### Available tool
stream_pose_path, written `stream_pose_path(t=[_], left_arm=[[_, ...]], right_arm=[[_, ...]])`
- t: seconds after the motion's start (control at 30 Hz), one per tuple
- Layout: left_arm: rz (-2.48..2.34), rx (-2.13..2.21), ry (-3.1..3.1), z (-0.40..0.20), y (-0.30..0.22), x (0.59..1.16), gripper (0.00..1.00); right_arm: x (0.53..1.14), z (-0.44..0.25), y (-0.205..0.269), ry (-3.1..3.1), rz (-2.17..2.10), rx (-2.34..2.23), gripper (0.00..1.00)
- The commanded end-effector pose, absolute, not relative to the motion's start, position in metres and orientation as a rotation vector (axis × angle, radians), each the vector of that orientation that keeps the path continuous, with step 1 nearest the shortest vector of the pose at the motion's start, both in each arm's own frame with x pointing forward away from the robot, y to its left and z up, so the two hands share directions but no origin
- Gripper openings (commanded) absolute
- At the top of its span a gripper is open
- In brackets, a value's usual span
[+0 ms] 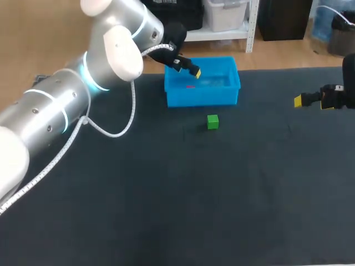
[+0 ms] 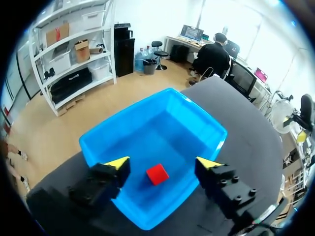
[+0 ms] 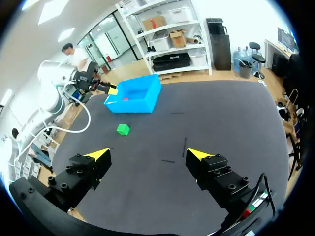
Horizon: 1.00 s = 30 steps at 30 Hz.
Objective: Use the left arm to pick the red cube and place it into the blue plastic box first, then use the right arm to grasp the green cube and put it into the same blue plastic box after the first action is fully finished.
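Note:
The red cube (image 2: 157, 174) lies on the floor of the blue plastic box (image 2: 123, 135), free of any finger. Above it hangs my left gripper (image 2: 162, 162), open, its yellow tips wide apart on either side of the cube. From the head view, the left gripper (image 1: 188, 67) hovers over the box (image 1: 202, 97) at the table's back, with the red cube (image 1: 190, 86) inside. The green cube (image 1: 212, 122) sits on the mat just in front of the box. My right gripper (image 1: 302, 101) stays open at the far right, holding nothing, far from the green cube (image 3: 123, 129).
A dark mat (image 1: 166, 194) covers the table. Apart from the box and the green cube, nothing else stands on it. My left arm (image 1: 66, 105) crosses the back left corner.

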<state>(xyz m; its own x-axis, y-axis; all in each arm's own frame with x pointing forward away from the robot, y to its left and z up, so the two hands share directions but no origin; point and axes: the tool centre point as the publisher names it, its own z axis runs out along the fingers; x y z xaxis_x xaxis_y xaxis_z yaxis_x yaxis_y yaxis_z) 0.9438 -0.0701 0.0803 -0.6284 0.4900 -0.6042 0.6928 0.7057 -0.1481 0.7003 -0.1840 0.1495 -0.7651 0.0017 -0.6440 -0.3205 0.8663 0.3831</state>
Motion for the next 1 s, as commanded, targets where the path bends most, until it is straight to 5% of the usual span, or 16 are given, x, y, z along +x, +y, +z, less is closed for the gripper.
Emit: stream_pose_path(t=[0.03, 0.5, 1.0], left_arm=[[-0.477, 0.940, 2.423, 0.091, -0.073, 0.950, 1.00], [-0.346, 0.846, 2.471, 0.146, -0.035, 0.897, 1.00], [-0.307, 0.582, 2.483, 0.135, 0.029, 0.805, 1.00]], right_arm=[[0.700, 0.150, -0.185, 2.372, 0.637, -0.231, 1.00], [0.700, 0.150, -0.185, 2.372, 0.637, -0.231, 1.00], [0.700, 0.150, -0.185, 2.372, 0.637, -0.231, 1.00]])
